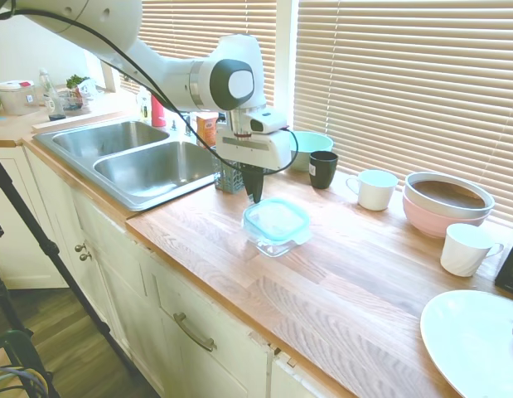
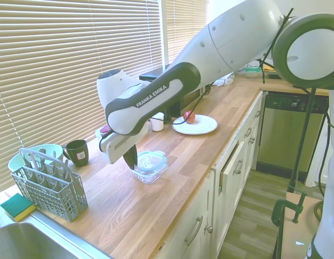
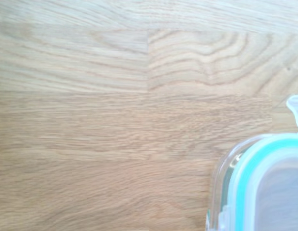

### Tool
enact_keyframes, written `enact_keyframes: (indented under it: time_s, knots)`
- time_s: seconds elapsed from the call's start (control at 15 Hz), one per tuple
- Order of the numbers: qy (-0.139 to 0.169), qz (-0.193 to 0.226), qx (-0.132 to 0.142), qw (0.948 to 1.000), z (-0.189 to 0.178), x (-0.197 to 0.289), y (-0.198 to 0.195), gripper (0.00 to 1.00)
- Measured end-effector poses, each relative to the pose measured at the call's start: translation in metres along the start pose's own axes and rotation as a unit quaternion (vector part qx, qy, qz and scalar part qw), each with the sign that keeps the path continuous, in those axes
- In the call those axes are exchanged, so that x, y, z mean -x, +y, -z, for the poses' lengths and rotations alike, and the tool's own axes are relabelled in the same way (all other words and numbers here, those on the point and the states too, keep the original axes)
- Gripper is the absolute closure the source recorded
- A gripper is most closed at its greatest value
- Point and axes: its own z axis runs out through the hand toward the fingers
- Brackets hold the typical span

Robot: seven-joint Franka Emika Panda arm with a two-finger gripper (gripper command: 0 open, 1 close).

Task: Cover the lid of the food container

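Teal-rimmed, rounded-square clear plastic lid is already sitting on top of the small, shallow clear food container, and the pair is resting on the wooden butcher-block countertop, between the double steel sink and the large white plate. The white arm's dark two-finger gripper is hanging just beside the lid's sink-side edge, tips pointing down; its fingers are appearing pressed close together with nothing pinched, though the narrow dark shape is making that hard to confirm. In the wrist view only one corner of the lid and a clear snap tab are showing, with bare wood elsewhere, so the container is lying off to one side of the tool rather than under it. Judging by this, the lid is looking seated, perhaps slightly askew; any further press would be needing the gripper to shift sideways over the lid's centre first
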Motion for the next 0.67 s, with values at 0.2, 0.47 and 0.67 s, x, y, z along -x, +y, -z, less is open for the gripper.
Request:
enact_keyframes:
  time_s: [0.2, 0.47, 0.67]
  knots:
    - [0.000, 0.000, 0.001, 1.0000, -0.0034, -0.0010, -0.0045, 1.00]
    - [0.000, -0.002, 0.001, 1.0000, -0.0066, -0.0024, -0.0086, 0.00]
    - [0.000, -0.002, 0.001, 1.0000, -0.0064, -0.0025, -0.0106, 0.00]
